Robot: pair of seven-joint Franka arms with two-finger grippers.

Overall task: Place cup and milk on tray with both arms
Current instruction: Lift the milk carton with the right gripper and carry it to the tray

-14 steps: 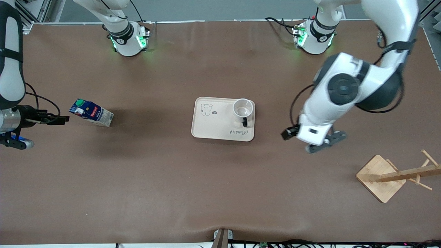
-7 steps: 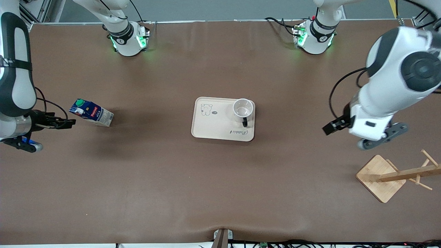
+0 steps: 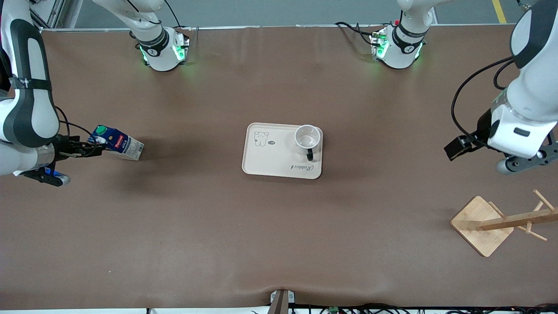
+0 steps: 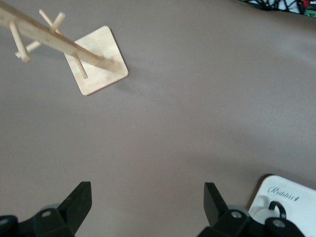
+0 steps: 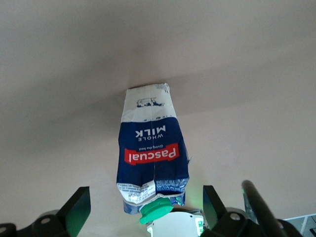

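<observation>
The milk (image 3: 117, 143), a dark-blue and white carton with a green cap, is on the table toward the right arm's end. My right gripper (image 3: 90, 149) is open, with its fingers still just short of the carton's cap end; the right wrist view shows the carton (image 5: 152, 158) and the gripper (image 5: 145, 210) apart from it. The white cup (image 3: 307, 138) stands on the cream tray (image 3: 270, 159) at mid-table. My left gripper (image 3: 525, 163) is open and empty, up over bare table toward the left arm's end. It also shows in its wrist view (image 4: 145, 207), with a tray corner (image 4: 291, 195) at the edge.
A wooden rack (image 3: 481, 224) with a square base and pegs stands toward the left arm's end, nearer the front camera than the left gripper. It also shows in the left wrist view (image 4: 98, 61). The arm bases (image 3: 163, 52) (image 3: 399, 48) stand along the table's back edge.
My right gripper has moved toward the milk carton, its fingers now just short of the cap end. My left arm has swung away from the tray toward its own end of the table.
</observation>
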